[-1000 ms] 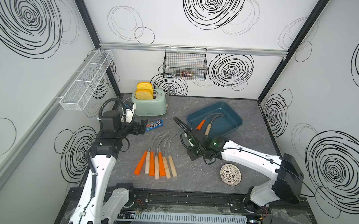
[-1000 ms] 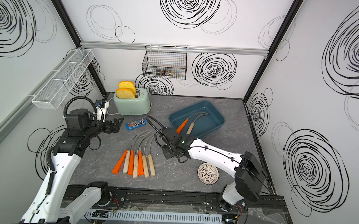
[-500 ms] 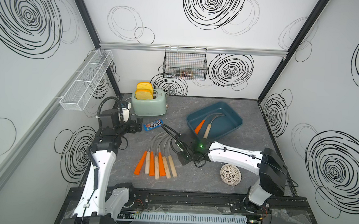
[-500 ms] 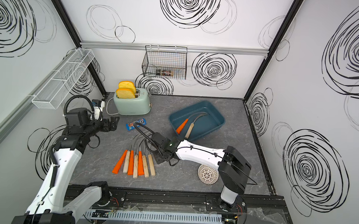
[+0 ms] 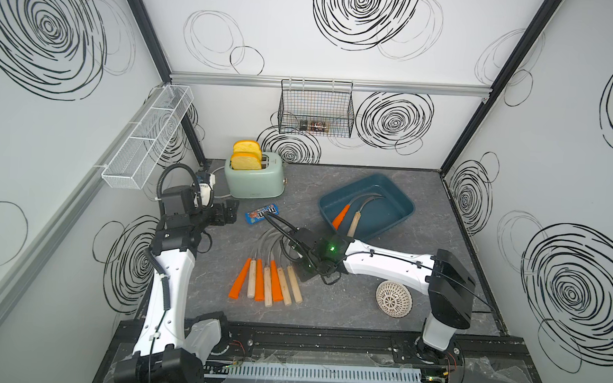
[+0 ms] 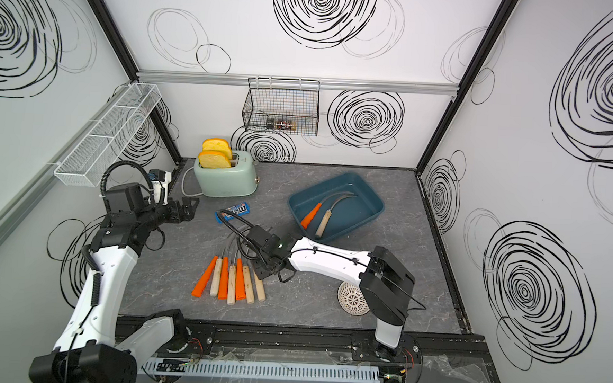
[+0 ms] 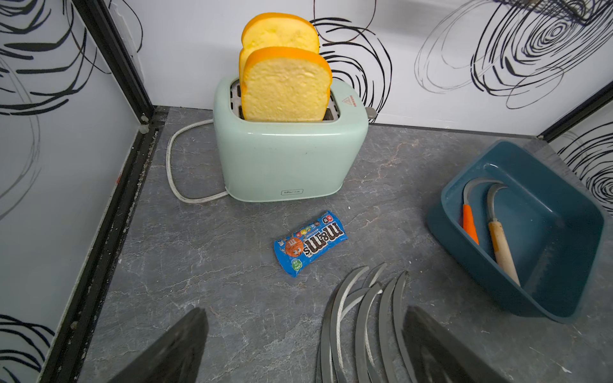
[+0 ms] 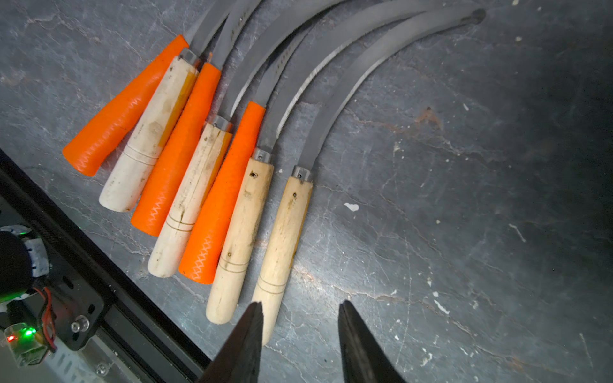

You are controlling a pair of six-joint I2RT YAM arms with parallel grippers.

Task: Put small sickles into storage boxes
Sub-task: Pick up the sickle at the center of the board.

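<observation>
Several small sickles (image 5: pixel 268 280) (image 6: pixel 232 278) lie side by side on the grey table, orange and pale wooden handles toward the front and curved blades fanning back. The right wrist view shows the sickle row (image 8: pixel 205 185) close up. My right gripper (image 8: pixel 301 303) (image 5: pixel 304 269) hovers at the row's right end, open and holding nothing, with one finger over the butt of the outermost wooden handle (image 8: pixel 282 245). The teal storage box (image 5: pixel 398 204) (image 6: pixel 369 199) holds an orange-handled sickle (image 5: pixel 341 216) and a wooden-handled sickle (image 5: pixel 354 222). My left gripper (image 5: pixel 230 210) (image 7: pixel 304 310) hangs wide open near the toaster.
A mint toaster (image 5: pixel 255 179) with two bread slices stands at the back left. A blue candy packet (image 5: pixel 261 213) lies in front of it. A white round mesh piece (image 5: pixel 393 298) sits by the right arm. A black wire basket (image 5: pixel 316 108) and a white mesh shelf (image 5: pixel 149 144) hang on the walls.
My right gripper has moved left and toward the front, from near the box to the right end of the sickle row. The left arm has shifted a little to the left.
</observation>
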